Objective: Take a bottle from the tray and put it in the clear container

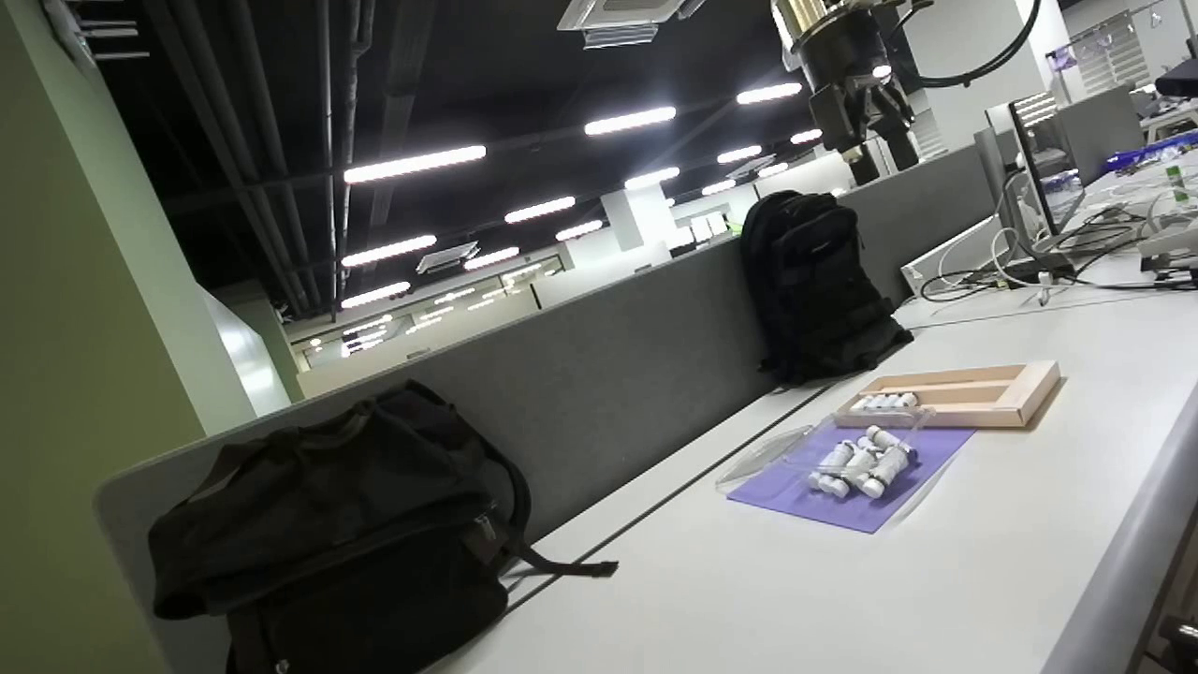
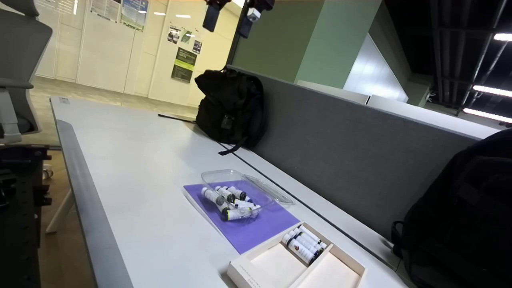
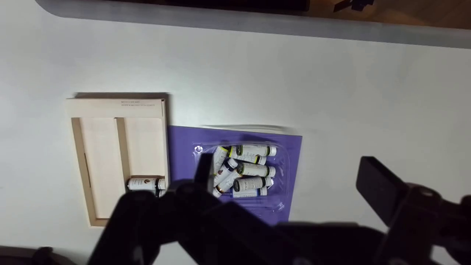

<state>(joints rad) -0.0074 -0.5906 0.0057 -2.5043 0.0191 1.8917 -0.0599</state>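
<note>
- The tray [image 3: 101,162], of light wood with a low rim and a lengthwise divider, lies flat on the table [image 2: 132,152].
- In the tray's compartment nearer the clear container [image 3: 278,200], a row of bottles [image 2: 302,245] lies side by side, at the end toward the grey partition [image 2: 340,136]. Four can be made out in an exterior view, with white caps and mostly white labels.
- The clear container sits just beside the tray, on a purple sheet [image 3: 184,151] whose edge reaches the tray's long side.
- Within that container, beside the tray, a pile of bottles [image 3: 254,169] lies at mixed angles, some over others; their exact number cannot be told.
- A clear lid [image 2: 268,189] lies open near the tray, next to the container on its partition side.
- The tool [image 1: 884,161] hangs high over the table, well apart from the tray, its fingers [image 3: 381,189] spread wide; in the wrist view part of the container shows between them.
- Near the tray, beside the partition, stands a black backpack [image 1: 814,281]; a second backpack [image 2: 230,108] is well apart from the tray, past the container.
- Beyond the tray, on the side away from the container, stands a monitor [image 1: 1034,178].
</note>
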